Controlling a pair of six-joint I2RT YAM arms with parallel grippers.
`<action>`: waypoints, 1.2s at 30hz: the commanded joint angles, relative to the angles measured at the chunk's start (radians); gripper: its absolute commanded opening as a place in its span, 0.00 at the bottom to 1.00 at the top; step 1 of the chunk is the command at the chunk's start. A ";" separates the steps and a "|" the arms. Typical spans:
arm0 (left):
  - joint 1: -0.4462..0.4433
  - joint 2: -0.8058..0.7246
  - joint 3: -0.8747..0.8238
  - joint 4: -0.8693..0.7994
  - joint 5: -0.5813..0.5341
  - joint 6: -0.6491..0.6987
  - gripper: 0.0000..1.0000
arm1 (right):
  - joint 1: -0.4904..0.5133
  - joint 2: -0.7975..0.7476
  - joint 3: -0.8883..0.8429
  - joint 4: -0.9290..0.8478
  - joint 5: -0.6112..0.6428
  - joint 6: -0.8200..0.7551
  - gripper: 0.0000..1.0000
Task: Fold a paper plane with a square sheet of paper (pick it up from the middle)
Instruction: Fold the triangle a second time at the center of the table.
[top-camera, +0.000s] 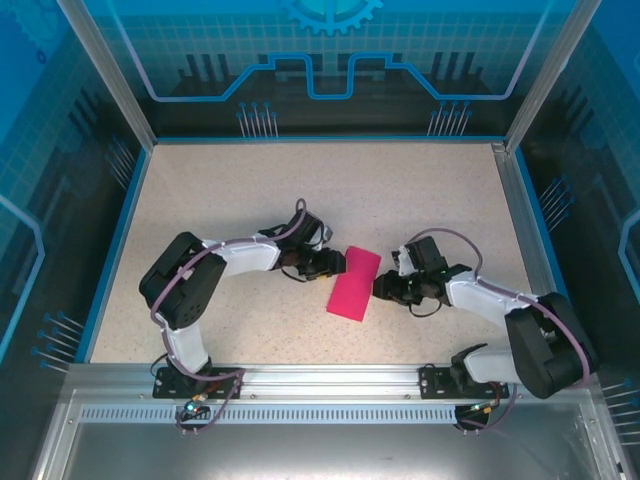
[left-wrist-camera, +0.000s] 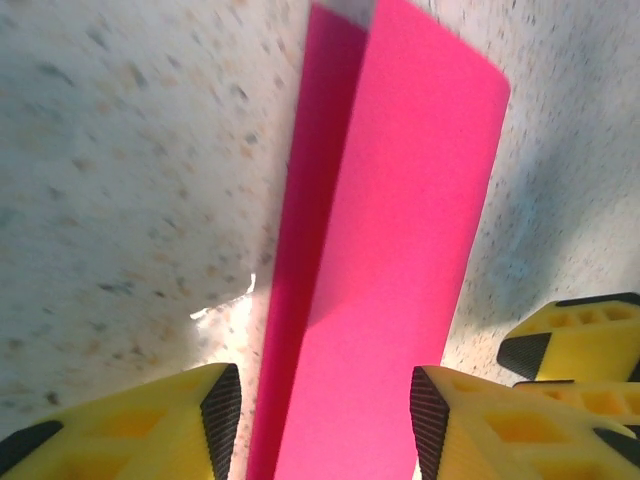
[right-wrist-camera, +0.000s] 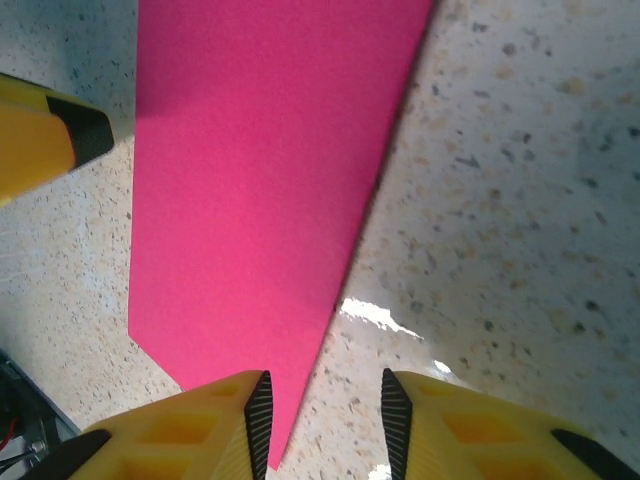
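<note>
Left hand (left-wrist-camera: 320, 405) astride pink paper (left-wrist-camera: 400, 250) edge, right hand (right-wrist-camera: 322, 410) opposite, wide table (top-camera: 250, 190) beyond.

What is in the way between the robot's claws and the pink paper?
Nothing visible. The pink paper lies on the table, and the left claw and right claw sit right at its opposite edges, both open.

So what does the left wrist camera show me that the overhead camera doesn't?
Left wrist, up close: a darker strip down the left side of the pink paper, seemingly a fold, and the sheet running between two yellow fingers. Overhead: the left arm and right arm reaching the paper from opposite sides, and the whole table. Shared: the pink paper on that speckled table.
</note>
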 joint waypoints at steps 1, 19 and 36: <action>0.022 -0.005 -0.011 0.045 0.092 -0.017 0.53 | -0.014 0.053 0.051 0.031 -0.042 -0.012 0.32; 0.004 0.079 0.034 0.026 0.175 0.011 0.53 | -0.040 0.178 0.081 0.077 -0.075 -0.035 0.25; -0.005 0.110 0.065 0.051 0.247 0.007 0.46 | -0.055 0.164 0.081 0.069 -0.100 -0.052 0.26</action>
